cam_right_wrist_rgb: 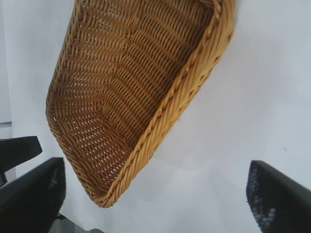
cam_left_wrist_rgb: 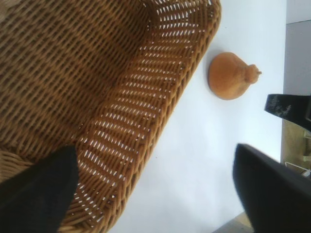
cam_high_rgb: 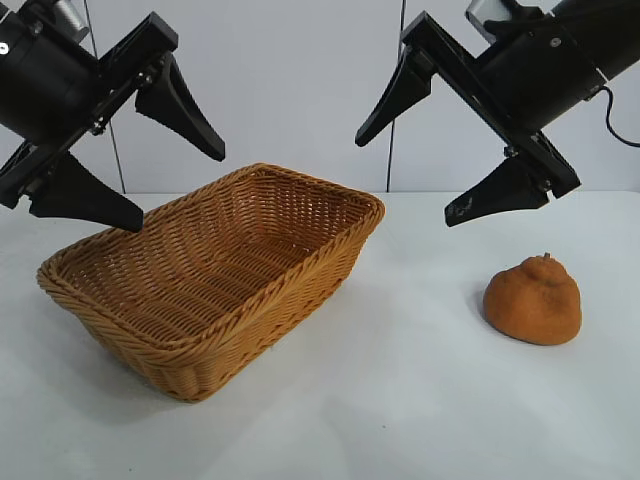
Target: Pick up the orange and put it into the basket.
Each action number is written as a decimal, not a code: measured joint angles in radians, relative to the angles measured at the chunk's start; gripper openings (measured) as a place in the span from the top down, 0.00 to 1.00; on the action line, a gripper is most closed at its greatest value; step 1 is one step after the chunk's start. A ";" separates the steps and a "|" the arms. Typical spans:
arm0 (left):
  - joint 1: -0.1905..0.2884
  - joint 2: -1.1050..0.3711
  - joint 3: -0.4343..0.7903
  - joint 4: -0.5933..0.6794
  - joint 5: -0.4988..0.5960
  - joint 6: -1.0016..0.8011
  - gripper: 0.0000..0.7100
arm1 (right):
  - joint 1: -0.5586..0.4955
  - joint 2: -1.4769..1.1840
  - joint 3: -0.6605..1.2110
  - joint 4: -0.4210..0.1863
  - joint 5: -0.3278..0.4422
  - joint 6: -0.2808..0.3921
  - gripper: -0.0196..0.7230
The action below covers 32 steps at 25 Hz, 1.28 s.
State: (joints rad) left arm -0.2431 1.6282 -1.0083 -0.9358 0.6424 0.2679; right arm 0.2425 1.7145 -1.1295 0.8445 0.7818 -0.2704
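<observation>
Sitting unmarked, orange (cam_high_rgb: 533,300) beside basket (cam_high_rgb: 300,275), no readable writing

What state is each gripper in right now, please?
Left gripper: open, holding nothing, raised over the basket.
Right gripper: open, holding nothing, raised above the table, up and left of the orange.

From my station I see a plain white bench (cam_high_rgb: 400,400) spreading across the foreground, and behind it a pale panelled wall (cam_high_rgb: 300,80) with thin vertical seams.
</observation>
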 joint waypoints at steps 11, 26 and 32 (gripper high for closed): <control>0.000 0.000 0.000 0.000 0.000 0.000 0.13 | 0.000 0.000 0.000 0.000 -0.003 0.001 0.04; 0.003 0.000 -0.003 0.001 -0.013 0.001 0.13 | 0.000 0.000 0.000 0.000 -0.022 0.001 0.04; 0.055 -0.082 -0.012 0.081 0.050 -0.116 0.13 | 0.000 0.000 0.000 0.000 -0.027 0.002 0.04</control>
State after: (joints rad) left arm -0.1881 1.5462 -1.0205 -0.8548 0.6923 0.1520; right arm 0.2425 1.7145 -1.1295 0.8445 0.7547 -0.2685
